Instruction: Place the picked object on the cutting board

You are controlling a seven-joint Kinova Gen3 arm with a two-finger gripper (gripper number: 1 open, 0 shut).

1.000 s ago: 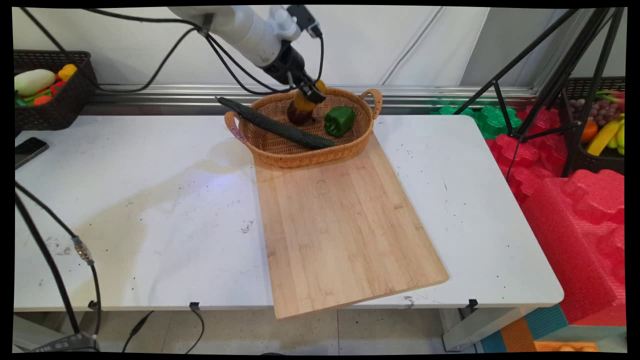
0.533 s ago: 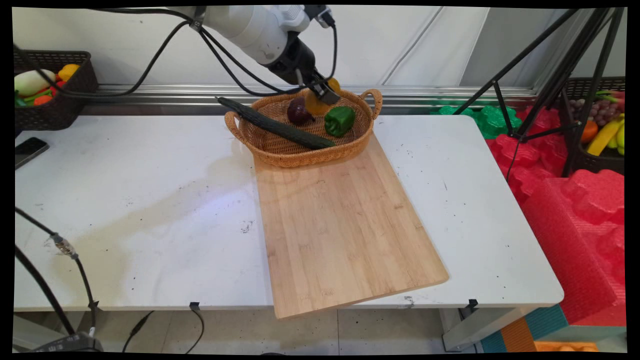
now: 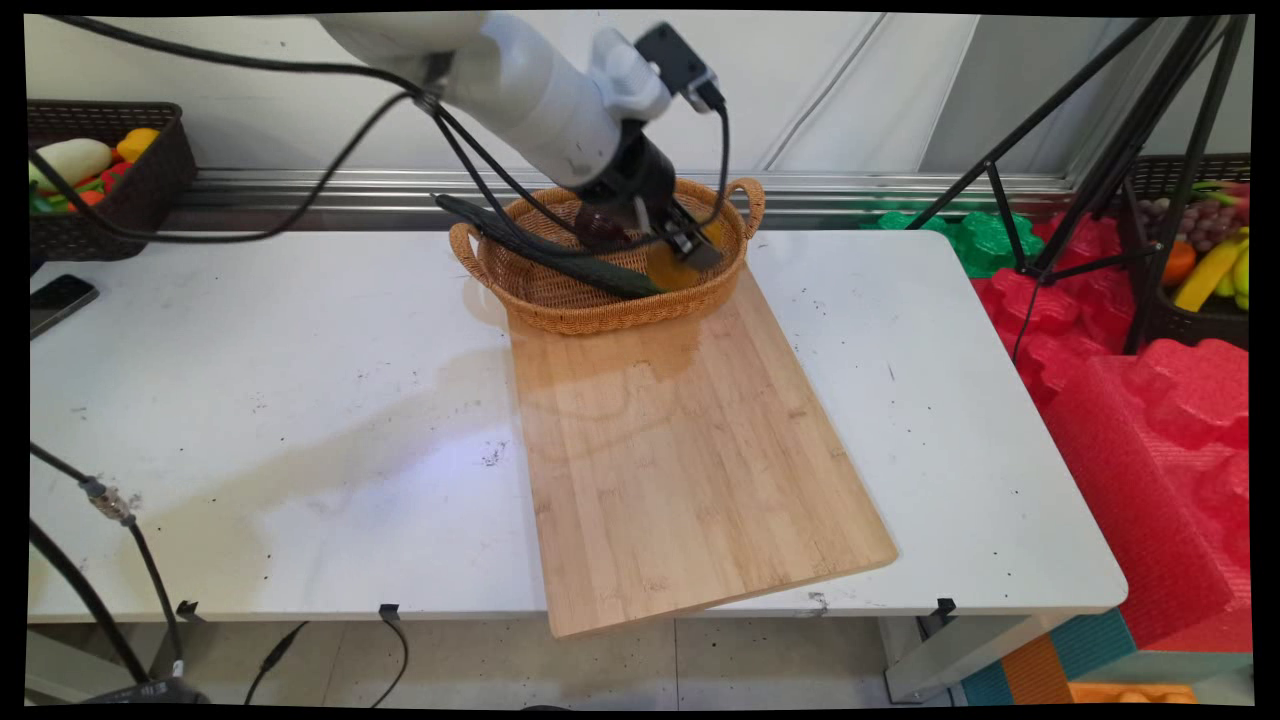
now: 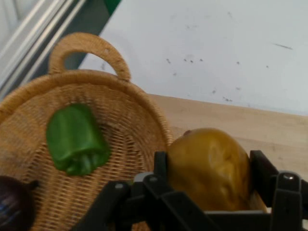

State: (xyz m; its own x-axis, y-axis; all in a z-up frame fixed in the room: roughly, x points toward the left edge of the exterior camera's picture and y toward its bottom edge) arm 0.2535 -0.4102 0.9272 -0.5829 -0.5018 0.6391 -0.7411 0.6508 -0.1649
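Observation:
My gripper [image 3: 685, 252] [image 4: 208, 166] is shut on a yellow-orange bell pepper [image 3: 670, 268] [image 4: 209, 168] and holds it over the near right rim of the wicker basket [image 3: 560, 300] [image 4: 130, 103]. In the hand view a green bell pepper [image 4: 76, 139] lies in the basket and a dark purple onion [image 4: 12, 209] shows at the lower left. A long dark cucumber [image 3: 545, 255] rests across the basket, its end sticking out over the left rim. The arm hides the green pepper in the main view; the onion [image 3: 598, 225] is partly seen behind the wrist.
The basket stands on the far end of a wooden cutting board [image 3: 680, 450] on the white table [image 3: 250, 400]. A dark basket of produce [image 3: 90, 180] sits at the far left, a phone [image 3: 55, 300] near it. Tripod legs [image 3: 1080, 150] and red foam [image 3: 1150, 420] stand to the right.
The gripper, with the yellow-orange pepper in it, has lifted from the basket's back and swung toward its near right rim. The arm now covers the green pepper in the main view.

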